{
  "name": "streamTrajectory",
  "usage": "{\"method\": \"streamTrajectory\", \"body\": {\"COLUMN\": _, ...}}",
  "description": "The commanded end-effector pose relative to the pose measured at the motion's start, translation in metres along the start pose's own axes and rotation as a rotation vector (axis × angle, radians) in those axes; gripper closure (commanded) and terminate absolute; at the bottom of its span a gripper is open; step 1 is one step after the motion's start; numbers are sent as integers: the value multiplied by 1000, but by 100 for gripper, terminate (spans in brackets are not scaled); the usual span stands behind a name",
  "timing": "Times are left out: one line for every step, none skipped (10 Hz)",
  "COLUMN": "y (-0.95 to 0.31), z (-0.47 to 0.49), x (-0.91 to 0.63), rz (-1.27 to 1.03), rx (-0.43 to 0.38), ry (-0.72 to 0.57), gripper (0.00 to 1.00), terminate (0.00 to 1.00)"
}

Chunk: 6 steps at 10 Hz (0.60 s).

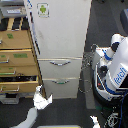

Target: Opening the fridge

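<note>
- Fridge [60,35]: tall, white, stands mid-frame, top cut off by the upper edge of the exterior view. Looks shut; no gap seen round the big upper door.
- Sticker [43,9] on the upper door, near its top corner on the view's left: white square w/ green logo. Too small to read any writing.
- Long vertical strip down the door's edge on the view's left, prob. a handle; can't tell for sure.
- Two lower drawers below the door, each w/ a curved silver handle: upper handle [60,63], lower handle [61,82]. Both drawers sit flush.
- Gripper [42,98]: white, low in frame, at the fridge's bottom corner on the view's left, where fridge meets cabinet. Fingers seem apart, nothing betw. them, but blurry, so can't tell for certain. Whether it touches the fridge: can't tell.
- Arm runs from the gripper down to the frame's bottom edge.
- Wooden drawer cabinet [17,55]: tight against the fridge's side on the view's left; green labels on drawer fronts, unreadable. No free room on that side.
- Floor [70,110]: dark, open strip in front of the fridge.
- Robot body [116,67]: white and blue, at the view's right, near the fridge w/ a narrow gap and cables betw. Blue lettering on it, illegible.
- Small white part at the bottom edge, right of centre; unclear what.
</note>
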Motion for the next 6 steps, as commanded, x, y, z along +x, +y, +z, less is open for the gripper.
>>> {"method": "streamTrajectory", "body": {"y": 63, "z": 14, "x": 79, "rz": 323, "rx": 75, "ry": 57, "gripper": 0, "terminate": 0}}
{"method": "streamTrajectory", "body": {"y": 67, "z": 15, "x": 83, "rz": 336, "rx": 77, "ry": 65, "gripper": 0, "terminate": 0}}
{"method": "streamTrajectory", "body": {"y": 71, "z": 14, "x": 87, "rz": 350, "rx": 83, "ry": 75, "gripper": 0, "terminate": 0}}
{"method": "streamTrajectory", "body": {"y": 80, "z": 9, "x": 97, "rz": 388, "rx": 104, "ry": 117, "gripper": 0, "terminate": 0}}
{"method": "streamTrajectory", "body": {"y": 83, "z": 10, "x": 102, "rz": 397, "rx": 113, "ry": 124, "gripper": 0, "terminate": 0}}
{"method": "streamTrajectory", "body": {"y": 88, "z": 14, "x": 111, "rz": 406, "rx": 110, "ry": 125, "gripper": 0, "terminate": 0}}
